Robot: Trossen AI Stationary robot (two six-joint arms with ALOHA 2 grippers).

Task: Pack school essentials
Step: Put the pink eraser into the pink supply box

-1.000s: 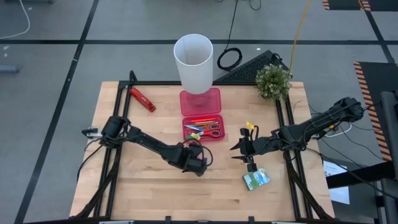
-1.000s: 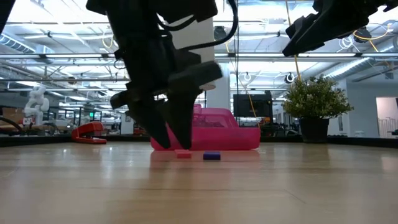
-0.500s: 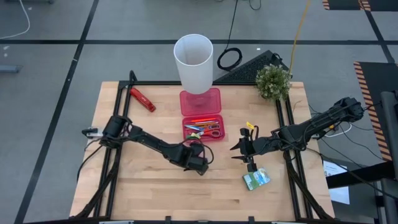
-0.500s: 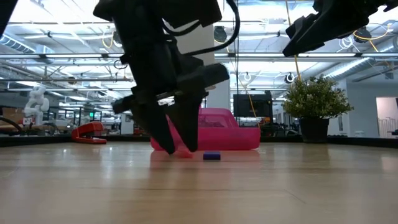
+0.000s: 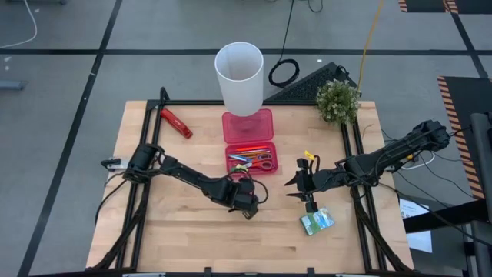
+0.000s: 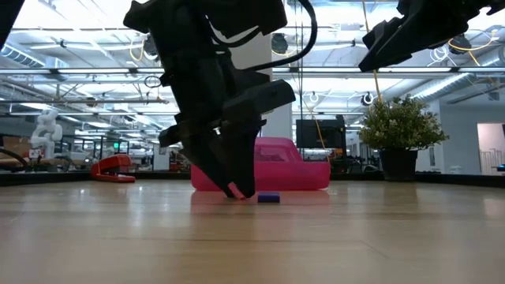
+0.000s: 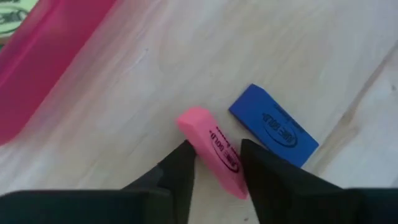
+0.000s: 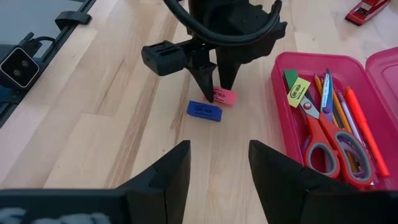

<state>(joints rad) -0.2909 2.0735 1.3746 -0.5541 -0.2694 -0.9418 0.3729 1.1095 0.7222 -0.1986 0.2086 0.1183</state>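
Between left hand [image 7: 216, 163] fingers: pink eraser [image 7: 211, 149].

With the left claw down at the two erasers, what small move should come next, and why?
Probably close the left claw: its open fingers already straddle the pink eraser on the table, just clear of the blue eraser. Then lift toward the pink case.

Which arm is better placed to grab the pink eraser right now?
Left. The left gripper is open, with its fingers down on either side of the pink eraser beside the blue eraser. The right gripper hangs open, off the table, farther away.
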